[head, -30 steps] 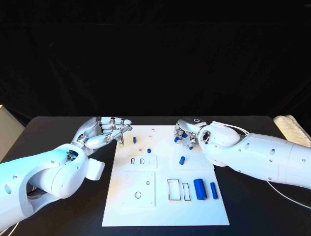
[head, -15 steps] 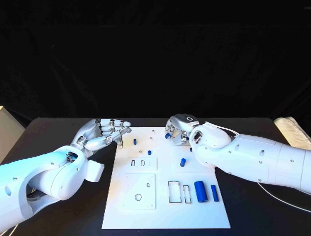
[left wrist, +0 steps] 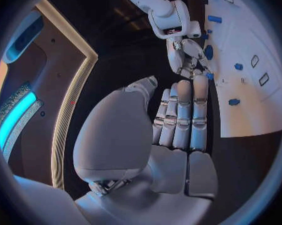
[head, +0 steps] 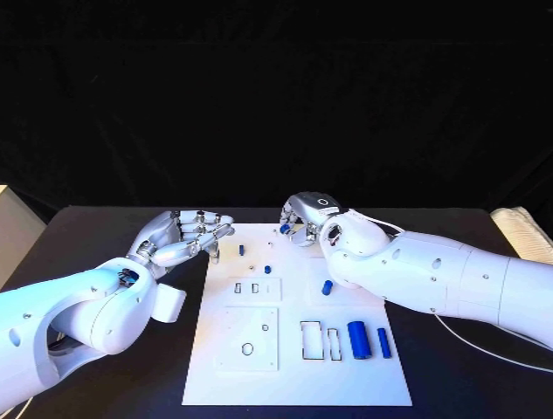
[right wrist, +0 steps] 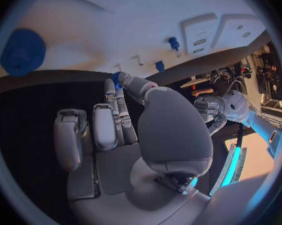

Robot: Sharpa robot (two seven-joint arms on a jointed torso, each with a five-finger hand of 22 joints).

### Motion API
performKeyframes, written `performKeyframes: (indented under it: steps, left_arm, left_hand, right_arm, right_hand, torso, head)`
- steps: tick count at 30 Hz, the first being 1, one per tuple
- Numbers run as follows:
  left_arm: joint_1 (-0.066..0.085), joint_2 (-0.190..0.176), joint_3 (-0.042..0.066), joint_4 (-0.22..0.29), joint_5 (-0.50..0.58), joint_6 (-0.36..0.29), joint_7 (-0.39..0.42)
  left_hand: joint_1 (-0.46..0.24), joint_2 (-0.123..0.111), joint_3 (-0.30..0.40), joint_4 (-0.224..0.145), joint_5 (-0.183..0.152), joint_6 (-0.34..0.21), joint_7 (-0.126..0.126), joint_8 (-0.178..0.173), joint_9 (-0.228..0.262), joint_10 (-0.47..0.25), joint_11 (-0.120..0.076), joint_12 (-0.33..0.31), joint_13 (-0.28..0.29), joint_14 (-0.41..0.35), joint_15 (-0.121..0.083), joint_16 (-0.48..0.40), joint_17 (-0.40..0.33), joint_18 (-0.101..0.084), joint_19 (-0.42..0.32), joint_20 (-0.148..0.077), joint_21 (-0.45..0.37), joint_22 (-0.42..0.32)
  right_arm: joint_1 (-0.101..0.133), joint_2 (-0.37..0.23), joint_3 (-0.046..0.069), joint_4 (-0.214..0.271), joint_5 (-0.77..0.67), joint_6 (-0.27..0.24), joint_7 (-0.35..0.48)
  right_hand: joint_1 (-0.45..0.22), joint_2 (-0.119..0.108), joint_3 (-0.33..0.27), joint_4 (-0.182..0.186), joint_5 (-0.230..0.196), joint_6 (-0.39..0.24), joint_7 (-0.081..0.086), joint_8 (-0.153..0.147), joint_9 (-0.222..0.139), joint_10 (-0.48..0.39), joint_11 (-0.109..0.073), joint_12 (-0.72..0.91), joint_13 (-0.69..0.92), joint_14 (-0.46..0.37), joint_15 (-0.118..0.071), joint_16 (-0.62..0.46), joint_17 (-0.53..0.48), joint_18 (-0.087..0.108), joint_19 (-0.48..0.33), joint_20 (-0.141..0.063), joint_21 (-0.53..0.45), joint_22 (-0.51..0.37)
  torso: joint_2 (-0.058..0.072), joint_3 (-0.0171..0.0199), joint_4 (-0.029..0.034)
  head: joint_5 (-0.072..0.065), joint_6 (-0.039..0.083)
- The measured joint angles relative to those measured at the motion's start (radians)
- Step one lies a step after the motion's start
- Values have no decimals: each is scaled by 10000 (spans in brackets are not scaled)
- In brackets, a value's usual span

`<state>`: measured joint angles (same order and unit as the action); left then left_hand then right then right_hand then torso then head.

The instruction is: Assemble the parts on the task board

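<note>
The white task board (head: 295, 384) lies in the middle of the black table. My right hand (head: 307, 216) hovers over the board's far edge and pinches a small blue part (head: 285, 229) at its fingertips; the right wrist view shows that blue part (right wrist: 118, 78) between thumb and finger. My left hand (head: 190, 234) rests by the board's far left corner, fingers straight and side by side, holding nothing (left wrist: 178, 120). Small blue pegs (head: 241, 249) (head: 266, 269) (head: 327, 285) sit on the board's far half. A thick blue cylinder (head: 358, 340) and a slim one (head: 384, 339) lie near the right edge.
The board has rectangular cutouts (head: 314, 339), an oval hole (head: 247, 348) and small slots (head: 245, 287). A pale brush-like object (head: 524, 231) lies at the table's right edge. A blue toothed part (right wrist: 22, 51) shows in the right wrist view.
My right hand has moved toward the board's far edge and to the left, carrying the small blue part. The left hand has barely moved.
</note>
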<state>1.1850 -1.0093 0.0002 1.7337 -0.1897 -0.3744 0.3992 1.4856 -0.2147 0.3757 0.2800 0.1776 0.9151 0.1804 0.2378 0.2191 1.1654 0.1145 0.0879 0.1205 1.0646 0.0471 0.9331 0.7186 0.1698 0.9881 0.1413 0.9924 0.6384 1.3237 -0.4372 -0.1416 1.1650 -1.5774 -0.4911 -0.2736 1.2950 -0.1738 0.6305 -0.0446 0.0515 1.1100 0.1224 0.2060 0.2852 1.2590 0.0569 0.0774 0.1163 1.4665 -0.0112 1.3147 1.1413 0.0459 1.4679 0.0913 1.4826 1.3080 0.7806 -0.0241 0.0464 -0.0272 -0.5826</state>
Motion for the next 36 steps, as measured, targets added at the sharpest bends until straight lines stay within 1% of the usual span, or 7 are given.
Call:
performKeyframes:
  steps: [7,11,20,21,23,30,36]
  left_arm:
    - [59,9,-1,16,0,19,-16]
    - [82,0,-1,19,1,26,-25]
    - [134,15,-1,16,2,40,-43]
    - [137,16,-1,16,2,41,-45]
    - [145,16,-1,16,2,44,-49]
    - [177,7,-1,7,2,49,-57]
    - [192,6,0,-6,2,53,-61]
  left_hand:
    - [0,0,0,0,0,0,0,0,-1,0,0,0,-1,0,0,0,0,0,0,0,0,-1]
    - [0,0,0,0,0,0,0,0,-1,0,0,0,-1,0,0,0,0,0,0,0,0,-1]
    - [0,0,-1,0,0,0,0,0,-2,0,0,0,-2,0,0,0,-5,0,0,0,51,-2]
    - [0,0,0,0,0,0,0,0,-2,0,0,0,-2,0,0,0,-8,1,-1,0,51,-3]
    - [0,0,0,0,0,0,0,0,0,0,0,0,-2,0,0,0,-8,0,0,0,51,-3]
    - [0,0,0,0,0,0,0,0,7,0,0,0,-2,0,1,0,-8,0,0,0,50,-1]
    - [0,0,0,0,0,0,0,0,6,0,0,0,-3,0,1,0,-8,0,0,0,49,7]
  right_arm:
    - [2,275,5,-427,-1,-120,-1]
    - [2,361,7,-541,0,-137,-1]
    - [0,561,7,-773,18,-126,22]
    - [0,568,7,-789,21,-121,25]
    - [-2,570,7,-817,27,-102,29]
    - [-2,549,5,-849,48,17,43]
    - [2,566,3,-874,76,116,68]
  right_hand:
    - [0,-1,-12,-11,0,-13,10,31,4,0,0,-4,-5,0,0,41,0,-1,0,0,0,-1]
    - [0,-1,-12,-11,-1,-18,12,33,8,-1,0,-5,3,0,0,40,0,-1,0,0,0,-1]
    - [-1,-2,-13,-11,-20,-48,12,32,64,-1,1,-25,5,0,0,40,0,-1,0,1,-1,-3]
    - [-42,-44,-13,-11,-20,-49,12,32,67,-1,1,-25,5,0,0,40,0,-1,0,1,-1,-3]
    - [-48,-50,-13,-11,-20,-51,13,30,222,-1,1,-25,7,0,0,40,0,-1,0,1,-1,-3]
    - [-53,-55,-43,17,10,-81,9,26,344,-1,1,-25,10,0,1,40,1,0,0,1,-1,-4]
    - [-53,-56,-43,17,10,-94,18,12,421,-1,2,-64,10,0,1,40,-21,-1,0,1,-1,-4]
  torso:
    - [58,-44,80]
    - [81,-58,103]
    - [109,-71,112]
    - [111,-71,112]
    - [115,-71,112]
    - [124,-71,86]
    - [135,-71,82]
  head:
    - [-26,15]
    - [-25,30]
    - [2,16]
    - [-3,15]
    - [-4,10]
    - [44,-12]
    - [55,-5]
